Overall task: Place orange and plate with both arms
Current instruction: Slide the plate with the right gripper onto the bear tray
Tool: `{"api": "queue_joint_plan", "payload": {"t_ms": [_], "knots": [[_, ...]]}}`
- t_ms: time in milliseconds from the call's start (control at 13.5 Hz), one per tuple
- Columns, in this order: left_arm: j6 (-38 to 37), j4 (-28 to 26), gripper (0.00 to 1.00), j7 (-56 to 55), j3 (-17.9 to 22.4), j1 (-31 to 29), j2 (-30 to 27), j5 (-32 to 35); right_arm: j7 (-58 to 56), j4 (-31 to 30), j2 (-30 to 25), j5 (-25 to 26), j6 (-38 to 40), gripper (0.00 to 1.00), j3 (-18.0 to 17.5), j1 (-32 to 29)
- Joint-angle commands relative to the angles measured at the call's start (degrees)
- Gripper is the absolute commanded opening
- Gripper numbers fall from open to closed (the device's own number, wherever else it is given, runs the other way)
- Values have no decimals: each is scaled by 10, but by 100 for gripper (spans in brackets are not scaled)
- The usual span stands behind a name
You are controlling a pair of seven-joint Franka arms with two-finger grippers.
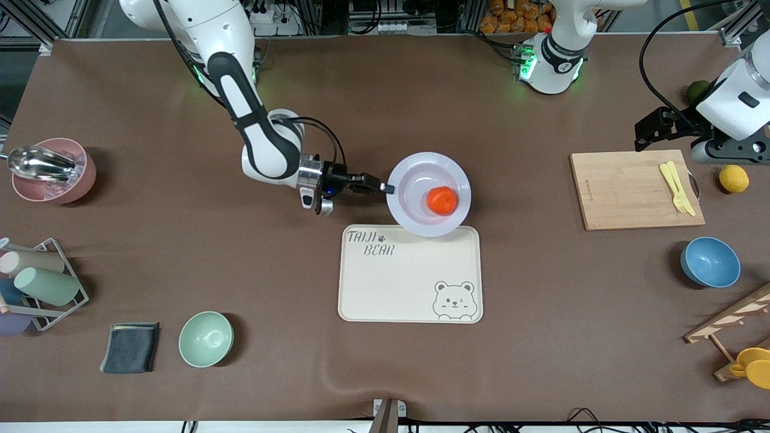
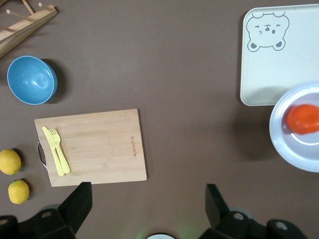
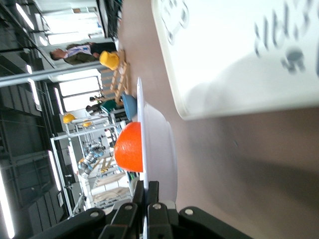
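down at the edge nearest the front camera sit the mint-green bowl (image 1: pixel 206 338) and a folded dark cloth (image 1: pixel 130 347), both toward the right arm's end from the cream bear tray (image 1: pixel 411 273), which i'll use as the landmark. the plate (image 1: pixel 428 193) is lifted off the table, its near edge overlapping the tray's rim that lies farthest from the front camera. the orange (image 1: pixel 442 200) sits in the plate's well. the right gripper (image 1: pixel 387 187) is clenched on the plate's rim, on the side toward the right arm's end, and the right wrist view shows its fingers pinched tight on the rim. the left gripper (image 2: pixel 147 196) waits with its fingers spread wide and nothing between them, over bare table beside the wooden cutting board (image 1: pixel 635 190), well off toward the left arm's end from the tray. a yellow fork (image 1: pixel 677 188) lies on that board.
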State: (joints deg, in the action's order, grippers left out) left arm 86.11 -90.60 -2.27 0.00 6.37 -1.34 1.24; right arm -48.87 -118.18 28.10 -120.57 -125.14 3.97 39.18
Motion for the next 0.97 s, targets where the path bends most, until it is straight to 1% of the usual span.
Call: {"api": "queue_joint_plan", "payload": {"t_ms": [0, 223, 371, 445, 668, 742, 891], "knots": [[19, -5, 100, -6, -3, -1, -11, -12, -7, 88, 69, -16, -21, 0, -5, -19], [17, -7, 100, -6, -2, -1, -9, -12, -13, 193, 157, -15, -37, 0, -4, -28], [22, -5, 100, -6, -2, 2, -8, -12, -11, 258, 197, -14, -70, 0, -4, -37], [23, -4, 100, -7, -2, 5, -6, -12, -14, 270, 209, -11, -71, 0, -4, -41], [25, -2, 100, -5, -2, 2, -3, -8, -13, 274, 218, -5, -69, 0, -3, -64], [25, 0, 100, -2, -2, 0, 1, -7, -20, 274, 222, 3, -66, 0, -3, -73], [25, 16, 100, 3, 2, -4, 5, -12, -35, 273, 227, 11, -66, 0, -4, -80]]}}
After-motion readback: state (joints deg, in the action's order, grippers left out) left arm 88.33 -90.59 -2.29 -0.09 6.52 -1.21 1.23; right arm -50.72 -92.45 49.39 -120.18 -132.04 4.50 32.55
